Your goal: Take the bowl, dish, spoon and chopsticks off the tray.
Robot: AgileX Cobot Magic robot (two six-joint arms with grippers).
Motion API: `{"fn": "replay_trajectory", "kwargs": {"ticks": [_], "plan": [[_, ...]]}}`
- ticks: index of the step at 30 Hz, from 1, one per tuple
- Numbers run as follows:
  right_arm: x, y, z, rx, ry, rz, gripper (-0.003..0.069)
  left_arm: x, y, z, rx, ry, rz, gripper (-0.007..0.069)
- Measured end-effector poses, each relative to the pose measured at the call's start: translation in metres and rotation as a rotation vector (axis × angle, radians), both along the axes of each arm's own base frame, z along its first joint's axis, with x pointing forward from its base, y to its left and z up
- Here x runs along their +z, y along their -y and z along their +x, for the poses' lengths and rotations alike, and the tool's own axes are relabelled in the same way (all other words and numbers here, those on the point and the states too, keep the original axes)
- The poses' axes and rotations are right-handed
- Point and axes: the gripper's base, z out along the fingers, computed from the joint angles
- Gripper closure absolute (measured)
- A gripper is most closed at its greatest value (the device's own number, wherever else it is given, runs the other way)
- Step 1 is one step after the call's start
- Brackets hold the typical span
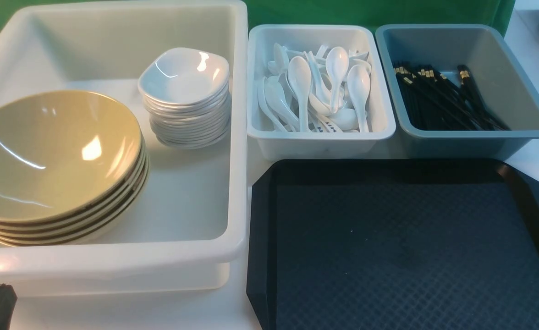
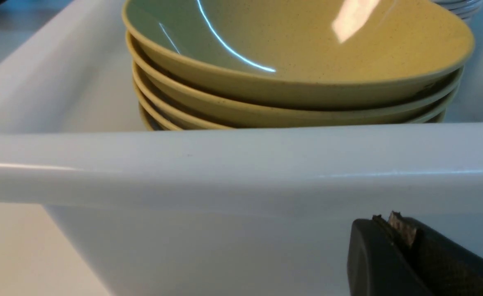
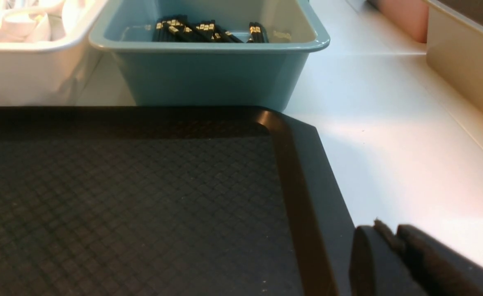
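Chopsticks (image 1: 443, 98) in grey-blue bin (image 1: 533, 130), lengthwise near-to-far; left gripper (image 2: 393, 230) closed, empty; right gripper (image 3: 389, 238) near-closed, empty.

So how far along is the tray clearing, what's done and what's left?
Looks finished: the tray shows only bare surface. Bowls and dishes are stacked in the white tub, spoons and chopsticks lie in their bins. Neither gripper holds anything; the left gripper is shut. Nothing visible remains.
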Motion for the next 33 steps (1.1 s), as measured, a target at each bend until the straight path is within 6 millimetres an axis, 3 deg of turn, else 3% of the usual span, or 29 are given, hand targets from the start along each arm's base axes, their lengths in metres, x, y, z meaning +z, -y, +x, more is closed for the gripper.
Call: {"fn": "replay_trajectory", "kwargs": {"ticks": [33], "plan": [[-0.0003,0.0000,0.0000,0.000,-0.001,0.000,0.0527,0.0000,0.0000,0.0000,0.000,0.000,-0.002,0.0636]]}}
